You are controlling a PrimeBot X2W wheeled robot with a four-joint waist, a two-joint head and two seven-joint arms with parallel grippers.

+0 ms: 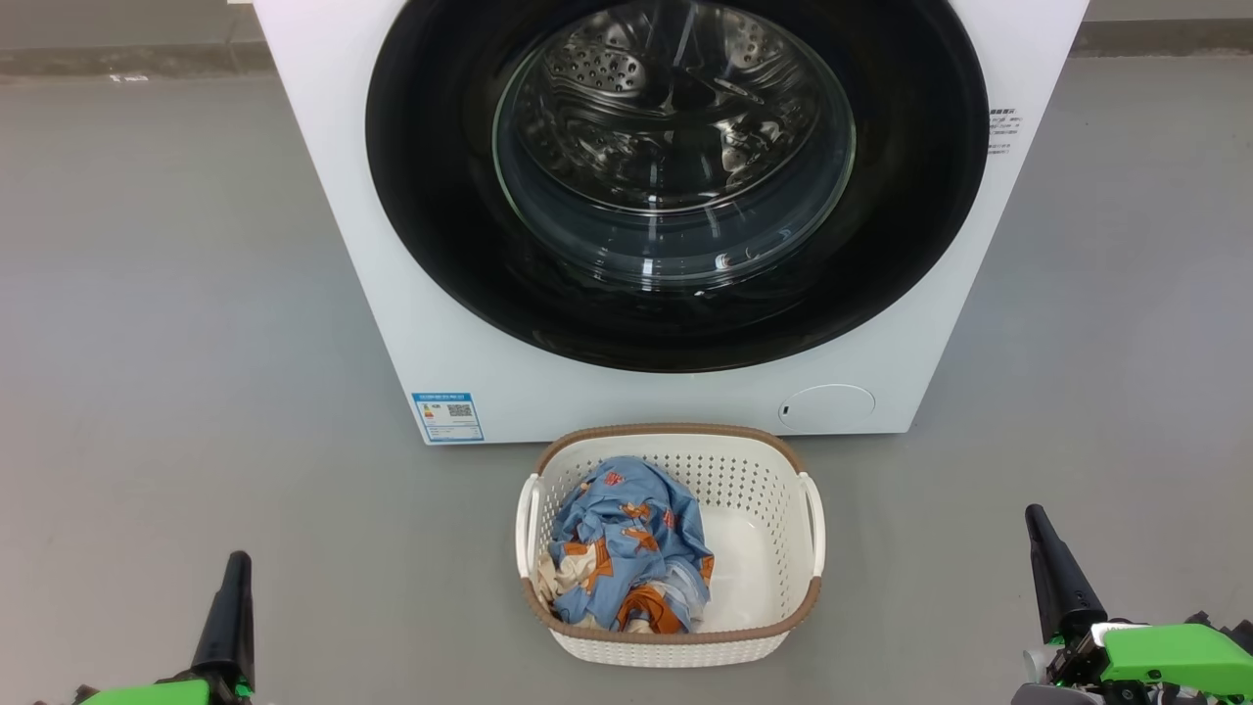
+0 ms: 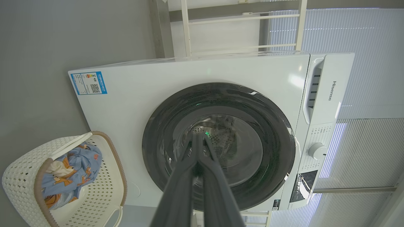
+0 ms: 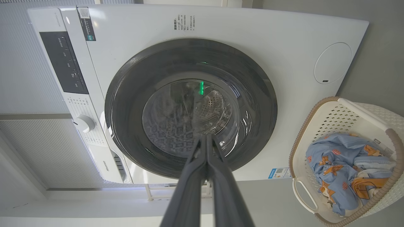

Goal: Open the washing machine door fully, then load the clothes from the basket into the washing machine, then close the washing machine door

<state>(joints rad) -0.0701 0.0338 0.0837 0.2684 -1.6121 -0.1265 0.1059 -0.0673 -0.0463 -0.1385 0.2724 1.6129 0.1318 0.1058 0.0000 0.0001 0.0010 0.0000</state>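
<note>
**Door shut, both tools pinched closed and empty, laundry waiting in the basket.**

Nearest, the left tool (image 1: 236, 563) and the right tool (image 1: 1035, 519) are held low with their fingers pressed together and nothing gripped. Between them and a little ahead, the basket (image 1: 666, 431) is set on the grey floor (image 1: 176, 294). It is of stiff perforated cream plastic under a brown woven-look rim. The clothes (image 1: 626, 548), soft crumpled blue fabric with orange patches, are heaped in the half nearer the left tool. Beyond the basket, straight ahead of both tools, stands the boxy white washing machine (image 1: 411, 294). The washing machine door (image 1: 431, 196) is closed flush, a bulging glass bowl framed by its wide black rim. That rim is judged slick, so it is best caught at its edge and drawn round along the hinge arc. No handle recess can be made out.
</note>
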